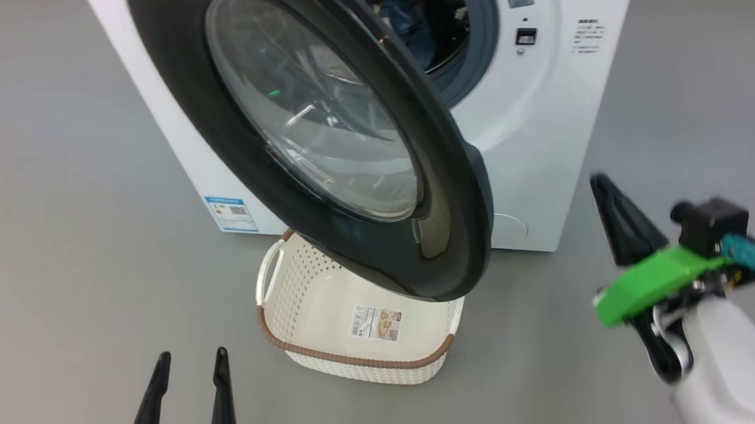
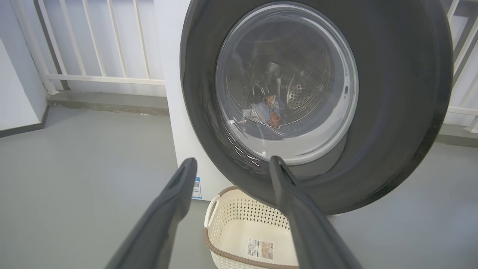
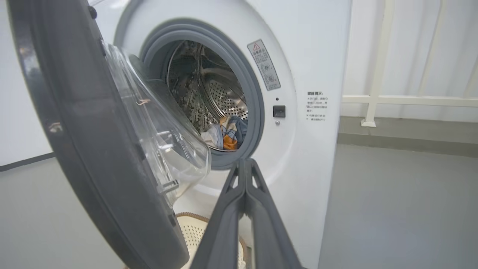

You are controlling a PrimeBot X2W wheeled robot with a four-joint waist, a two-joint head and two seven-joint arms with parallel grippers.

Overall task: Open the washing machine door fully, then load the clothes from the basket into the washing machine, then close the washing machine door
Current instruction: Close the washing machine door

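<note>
My left gripper (image 1: pixel 192 356) sits low at my left with its two dark fingers (image 1: pixel 150 402) spread wide and nothing between them. In my left wrist view the left gripper (image 2: pixel 232 161) points at the lower half of the washing machine door (image 2: pixel 392 112) and is apart from it.

My right gripper (image 1: pixel 599 182) has its fingers pressed flat together, gripping nothing. It hangs in the air to the right of the door's free edge, not touching it. A green bracket (image 1: pixel 650 280) sits just behind the fingers. From my right wrist the right gripper (image 3: pixel 244 161) aims at the lower front of the washing machine (image 3: pixel 317 56), below the drum opening.

The washing machine door (image 1: pixel 315 128) stands partly open, hinged on my left and swung out toward me. Its glass bowl bulges back toward the machine. The door's lower edge hangs over the basket (image 1: pixel 364 370), which stands on the grey floor (image 1: pixel 44 234) just in front of the washing machine (image 1: pixel 547 122). The basket's bare bottom shows its label sticker (image 1: pixel 377 323).

The clothes (image 3: pixel 226 134) lie in the bottom of the steel drum (image 3: pixel 220 97), inside the grey gasket (image 3: pixel 257 112). They are light blue with an orange patch and some white. Through the door's glass I see the clothes (image 2: pixel 270 110) as a small heap. A blue energy sticker (image 1: pixel 233 213) sits low on the machine's front at my left, and a round cap (image 1: pixel 508 224) low at my right. A white railing (image 2: pixel 97 78) runs behind the machine.
</note>
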